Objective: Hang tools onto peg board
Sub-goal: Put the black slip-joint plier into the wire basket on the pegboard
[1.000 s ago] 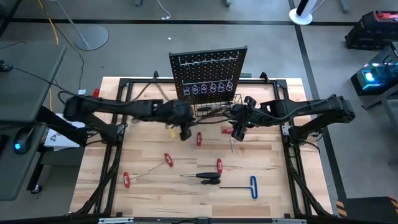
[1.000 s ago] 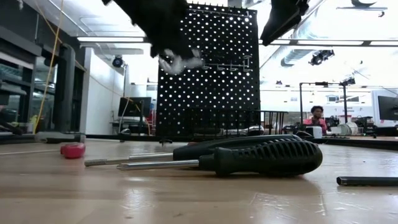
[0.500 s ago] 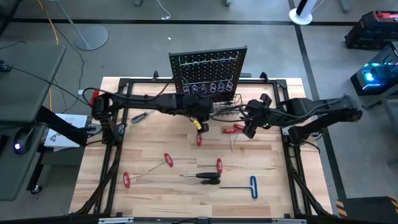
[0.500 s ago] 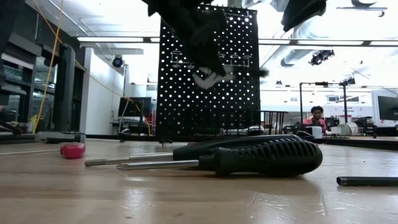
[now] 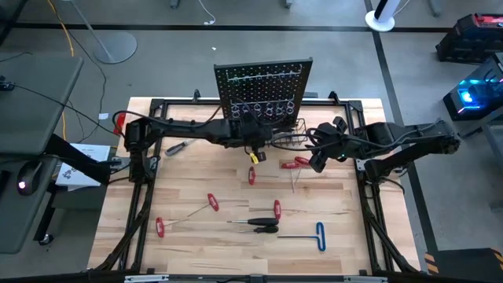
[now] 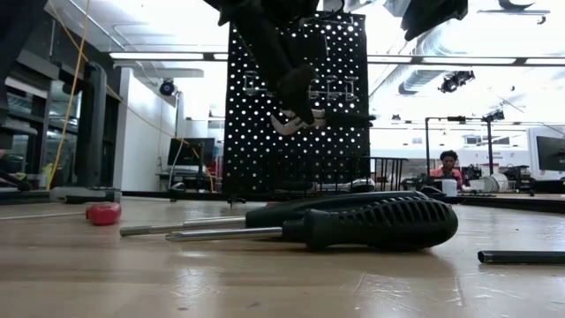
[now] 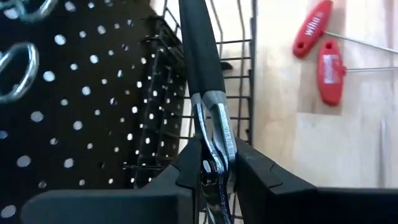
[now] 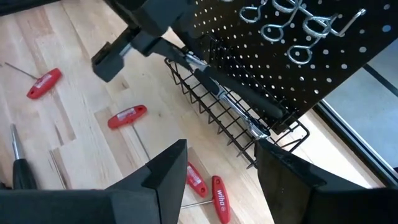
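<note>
The black peg board (image 5: 263, 82) stands upright at the table's far edge, with metal loop hooks (image 8: 292, 25) and a black wire basket (image 8: 242, 124) at its foot. My left gripper (image 5: 253, 143) is right in front of the basket, shut on pliers (image 7: 208, 93) with silver metal and black handles; they also show in the right wrist view (image 8: 239, 93). My right gripper (image 5: 318, 161) hovers open and empty to the basket's right, above red-handled tools (image 5: 295, 163). My left gripper pinches the pliers' silver metal part (image 7: 214, 155) between its two fingers, just behind the black handles (image 7: 199, 50). The fingers come slanting down from the table's left. The pliers stick straight out ahead of them, clear of the table, over the basket; I cannot tell whether they touch it.
Loose tools lie on the wooden table: red-handled ones (image 5: 251, 176) (image 5: 212, 203) (image 5: 277, 209) (image 5: 159, 227), black screwdrivers (image 5: 259, 226), a blue T-handle key (image 5: 321, 236), and a small tool at the far left (image 5: 174, 147). A person sits far behind the table (image 6: 450, 163).
My left gripper has carried the pliers toward the table's right and far edge, up to the peg board's basket, and has slowed there. My right gripper has drawn back a little toward the table's right edge.
</note>
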Motion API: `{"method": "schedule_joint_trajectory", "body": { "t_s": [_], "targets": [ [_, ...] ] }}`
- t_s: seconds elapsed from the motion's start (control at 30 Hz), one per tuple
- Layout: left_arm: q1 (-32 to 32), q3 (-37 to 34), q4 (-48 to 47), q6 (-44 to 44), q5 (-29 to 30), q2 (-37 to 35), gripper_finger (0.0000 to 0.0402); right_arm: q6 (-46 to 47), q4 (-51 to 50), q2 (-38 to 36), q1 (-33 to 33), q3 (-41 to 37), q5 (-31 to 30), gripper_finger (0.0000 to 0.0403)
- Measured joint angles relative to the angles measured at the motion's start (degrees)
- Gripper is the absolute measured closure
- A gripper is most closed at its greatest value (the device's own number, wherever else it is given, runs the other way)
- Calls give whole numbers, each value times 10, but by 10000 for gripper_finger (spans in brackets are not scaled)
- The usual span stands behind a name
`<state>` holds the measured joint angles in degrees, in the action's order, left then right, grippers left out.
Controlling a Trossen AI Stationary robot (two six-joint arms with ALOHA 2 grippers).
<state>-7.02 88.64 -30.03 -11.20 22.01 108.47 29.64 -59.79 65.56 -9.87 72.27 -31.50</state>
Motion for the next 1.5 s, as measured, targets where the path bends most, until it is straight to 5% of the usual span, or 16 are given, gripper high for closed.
{"method": "schedule_joint_trajectory", "body": {
  "t_s": [0.4,0.67,0.9,1.23,1.33,1.43,1.5],
  "targets": [
    [54,0,-46,106,-58,-46,348,-32,18,0,0,0,10,222],
    [79,0,-20,60,-37,-76,348,-312,119,54,0,0,115,222],
    [83,0,-36,62,-34,-76,348,-486,143,148,0,27,28,222],
    [85,-1,-35,50,-30,-75,348,-527,90,272,5,72,-54,223],
    [86,-1,-34,49,-26,-76,348,-520,92,282,6,72,-58,254],
    [87,-1,-37,48,-35,-75,348,-505,86,286,5,73,-55,356],
    [87,-1,-41,51,-37,-76,348,-495,86,282,6,73,-45,377]
  ]
}}
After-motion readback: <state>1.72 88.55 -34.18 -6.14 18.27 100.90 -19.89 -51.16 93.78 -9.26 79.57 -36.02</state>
